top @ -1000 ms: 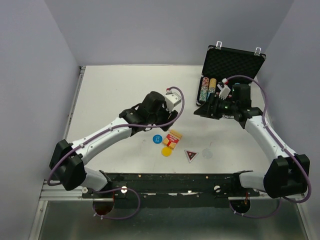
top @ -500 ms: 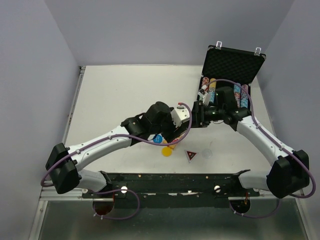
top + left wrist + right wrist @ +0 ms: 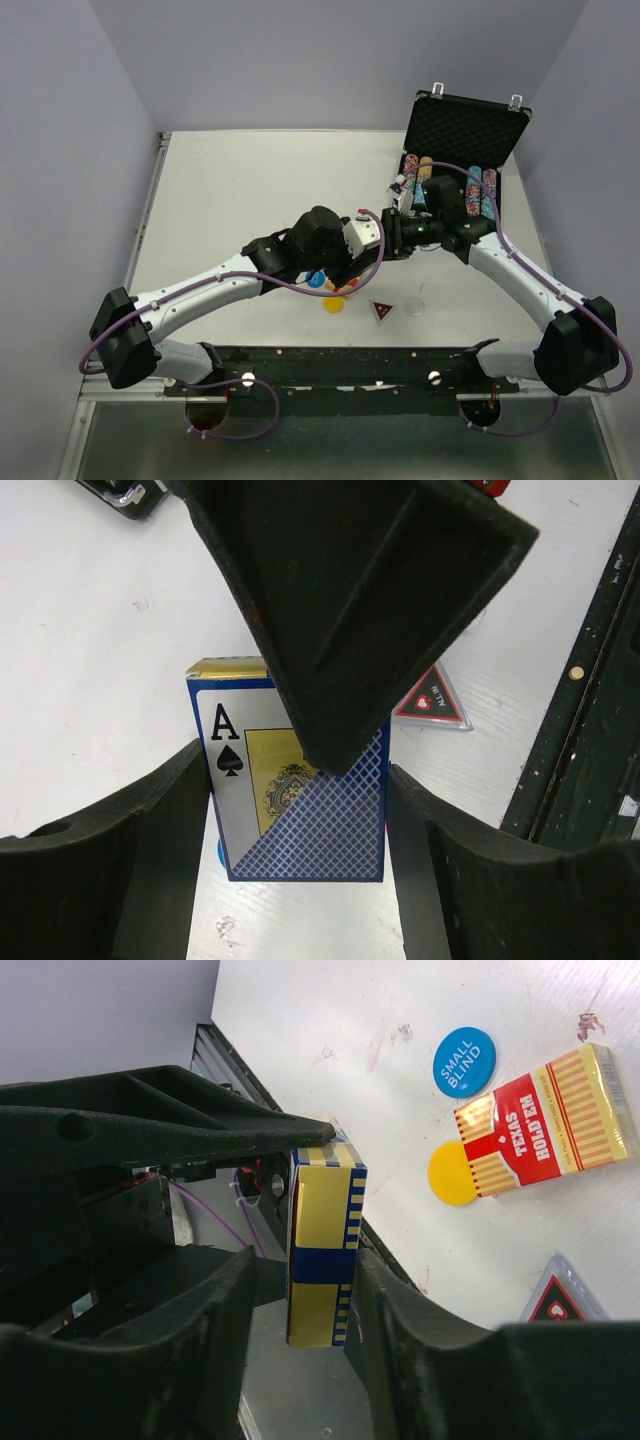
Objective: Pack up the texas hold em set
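The black briefcase (image 3: 466, 124) stands open at the back right, with chip rows (image 3: 481, 188) in its tray. My left gripper (image 3: 366, 254) (image 3: 295, 768) is shut on a blue card deck (image 3: 300, 815) by its long edges and holds it above the table. My right gripper (image 3: 393, 236) (image 3: 308, 1265) is closing and straddles the same deck (image 3: 320, 1250), one finger (image 3: 350, 600) over its face, with a gap showing on one side. A red card deck (image 3: 545, 1130), a blue disc (image 3: 464, 1062), a yellow disc (image 3: 448, 1176) and a triangular button (image 3: 382, 310) lie on the table.
A pale round disc (image 3: 415, 307) lies right of the triangular button. The black rail (image 3: 340, 362) runs along the near table edge. Grey walls close in the sides and back. Both arms cross over the table's middle.
My left arm shifted a little, still holding the blue deck above the table. My right gripper came away from the briefcase to the left and closed in around the deck.
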